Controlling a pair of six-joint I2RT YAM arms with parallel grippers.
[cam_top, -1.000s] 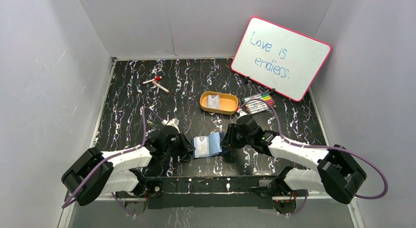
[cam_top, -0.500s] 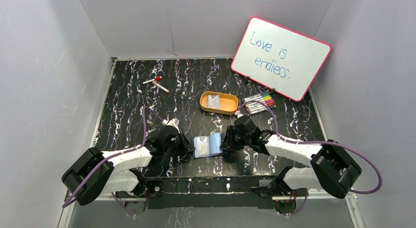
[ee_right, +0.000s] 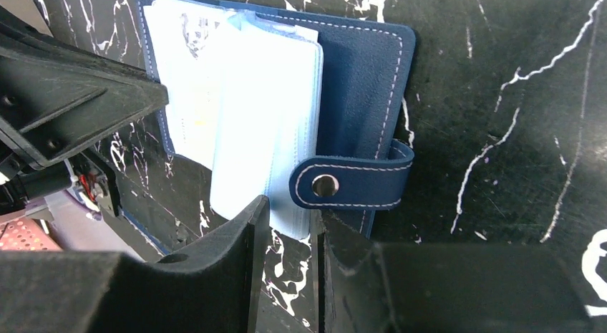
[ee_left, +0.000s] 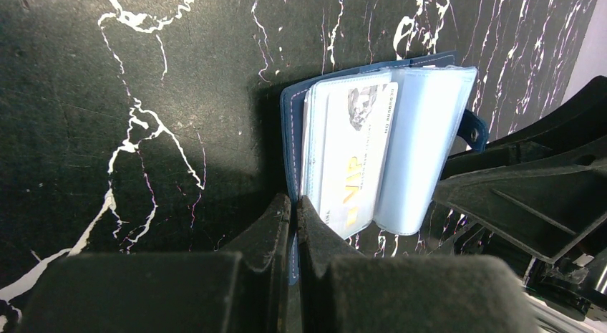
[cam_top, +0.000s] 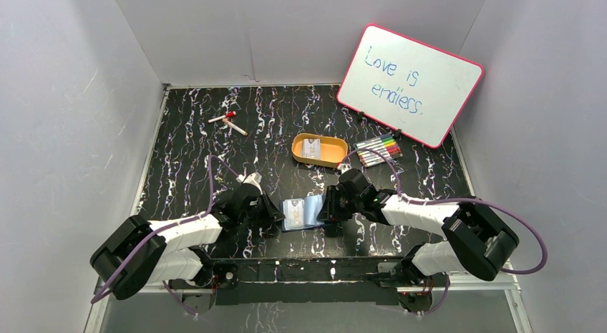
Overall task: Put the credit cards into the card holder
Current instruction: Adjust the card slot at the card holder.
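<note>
The navy card holder [cam_top: 302, 213] lies open on the table between my two grippers. Its clear sleeves [ee_right: 265, 118] are fanned up, and one pale credit card [ee_left: 354, 161] sits in a sleeve. My left gripper [ee_left: 294, 204] is shut on the edge of the holder's navy cover [ee_left: 290, 132]. My right gripper [ee_right: 290, 215] is narrowly open at the holder's near edge, with the sleeves' lower corner between its fingers, next to the snap tab [ee_right: 351, 182]. More credit cards [cam_top: 311, 148] lie in the orange tray [cam_top: 336, 160].
A whiteboard [cam_top: 409, 84] leans at the back right with a row of coloured markers [cam_top: 378, 150] in front of it. A red-capped marker [cam_top: 227, 122] lies at the back left. White walls close in three sides.
My right gripper has crept down and toward the front at the holder's right side. The left gripper and the holder have stayed in place.
</note>
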